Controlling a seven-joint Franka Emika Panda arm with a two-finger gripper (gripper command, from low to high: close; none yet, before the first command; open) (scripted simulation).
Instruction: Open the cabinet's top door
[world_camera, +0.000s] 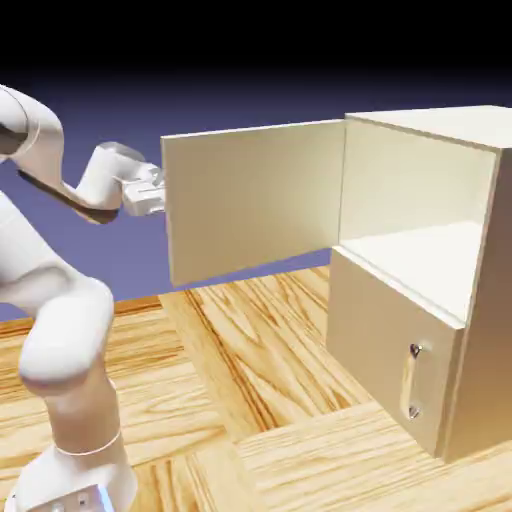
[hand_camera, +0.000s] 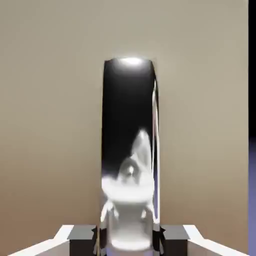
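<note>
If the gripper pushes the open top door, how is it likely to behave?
The top door looks stiff, being one flat panel. It should swing rather than slide, since one edge meets the cabinet. Its curved handle looks smooth, perhaps slippery.

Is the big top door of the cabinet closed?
No, the top door is swung wide open, and you can see right inside the upper part of the cabinet.

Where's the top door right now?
Exterior view: top door is swung wide open, left of the cabinet, hinged edge at its front, far edge by the tool. Its handle is between the finger tips in the hand view.
</note>
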